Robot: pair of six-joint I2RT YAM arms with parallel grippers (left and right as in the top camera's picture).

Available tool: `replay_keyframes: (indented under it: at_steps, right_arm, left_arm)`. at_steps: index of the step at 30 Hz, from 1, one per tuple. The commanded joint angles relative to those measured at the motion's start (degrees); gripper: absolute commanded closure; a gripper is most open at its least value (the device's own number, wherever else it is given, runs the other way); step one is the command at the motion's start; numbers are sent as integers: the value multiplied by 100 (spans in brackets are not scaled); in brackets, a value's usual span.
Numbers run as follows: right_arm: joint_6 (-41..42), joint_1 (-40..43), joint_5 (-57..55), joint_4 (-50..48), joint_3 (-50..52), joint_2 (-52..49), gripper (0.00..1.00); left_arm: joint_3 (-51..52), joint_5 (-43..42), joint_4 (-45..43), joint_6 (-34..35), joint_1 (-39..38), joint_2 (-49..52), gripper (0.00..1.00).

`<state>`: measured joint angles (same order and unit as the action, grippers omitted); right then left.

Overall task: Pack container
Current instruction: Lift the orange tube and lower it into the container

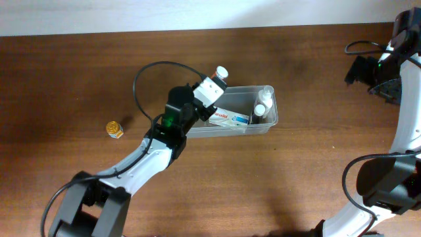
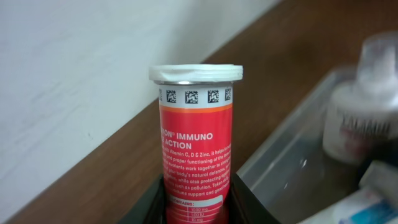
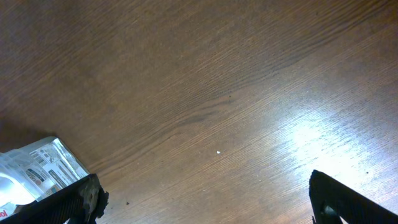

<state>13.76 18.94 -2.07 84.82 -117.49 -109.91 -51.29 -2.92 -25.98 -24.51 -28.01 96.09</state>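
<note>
The clear plastic container (image 1: 237, 129) stands at the table's middle; its wall also shows in the left wrist view (image 2: 280, 168). It holds a white box (image 1: 230, 118), a white bottle and a dark bottle with a white cap (image 1: 262, 107); one bottle shows in the left wrist view (image 2: 357, 124). My left gripper (image 1: 212, 85) is at the container's back left corner, shut on a red tube with a white cap (image 2: 196, 143), whose cap shows in the overhead view (image 1: 222, 72). My right gripper (image 3: 205, 199) is open and empty above bare table, far right of the container (image 1: 365, 71).
A small yellow jar (image 1: 115, 129) sits on the table at the left. The clear container's end shows by the right gripper's left finger. A white wall runs along the table's back edge (image 2: 74, 93).
</note>
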Motion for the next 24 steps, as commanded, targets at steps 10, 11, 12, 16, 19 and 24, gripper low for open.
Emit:
replay_keyframes:
  at_steps: [10, 11, 12, 16, 19, 24]
  right_arm:
    - [70, -13, 11, -17, -4, -13, 2]
    - [70, -13, 11, -17, -4, -13, 2]
    - [70, -13, 11, -17, -4, -13, 2]
    - [70, -13, 11, -17, -4, -13, 2]
    - [70, -13, 11, -17, -4, -13, 1]
    - [70, -13, 9, -17, -4, -13, 2]
  left_arm:
    - [-111, -221, -61, -3362, -262, 529, 98]
    - [-111, -223, -63, -3407, -282, 540, 97]
    - [-111, -221, -63, -3414, -302, 544, 96]
    - [-111, -219, -59, -3410, -313, 549, 81]
    - [-111, -219, -59, -3410, -313, 549, 71]
    - [-111, -221, -59, -3318, -313, 549, 60]
